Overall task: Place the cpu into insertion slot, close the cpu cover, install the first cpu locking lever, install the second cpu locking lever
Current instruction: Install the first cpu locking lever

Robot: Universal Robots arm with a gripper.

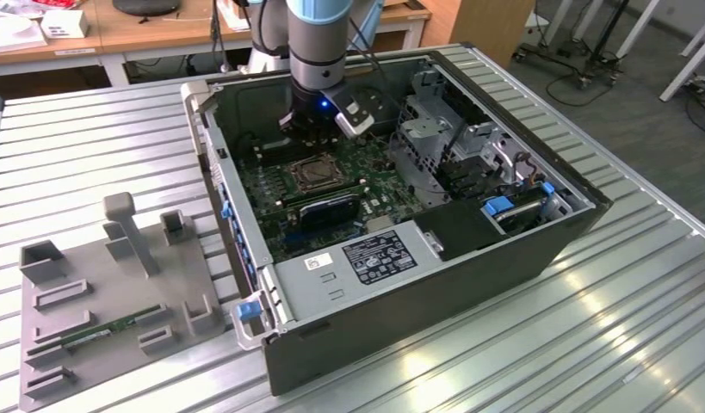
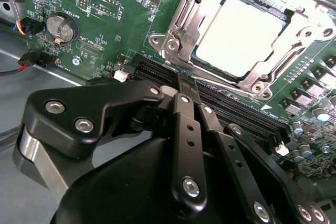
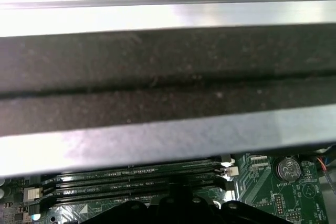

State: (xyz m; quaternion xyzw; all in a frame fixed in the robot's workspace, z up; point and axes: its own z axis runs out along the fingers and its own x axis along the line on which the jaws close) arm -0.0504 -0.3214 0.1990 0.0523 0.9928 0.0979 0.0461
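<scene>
Pincer was clenched, its tips just short of the cover lying flat over the chip ahead; the lever step probably needed a steady push clear of the memory slots beneath.

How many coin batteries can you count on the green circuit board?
1. The coin battery sits near the edge of the circuit board; others may be hidden.

The case lies on the table; the tray lies beside it, on the exterior view's left. Inside the case lies the cpu; the cover sits around it.
</scene>
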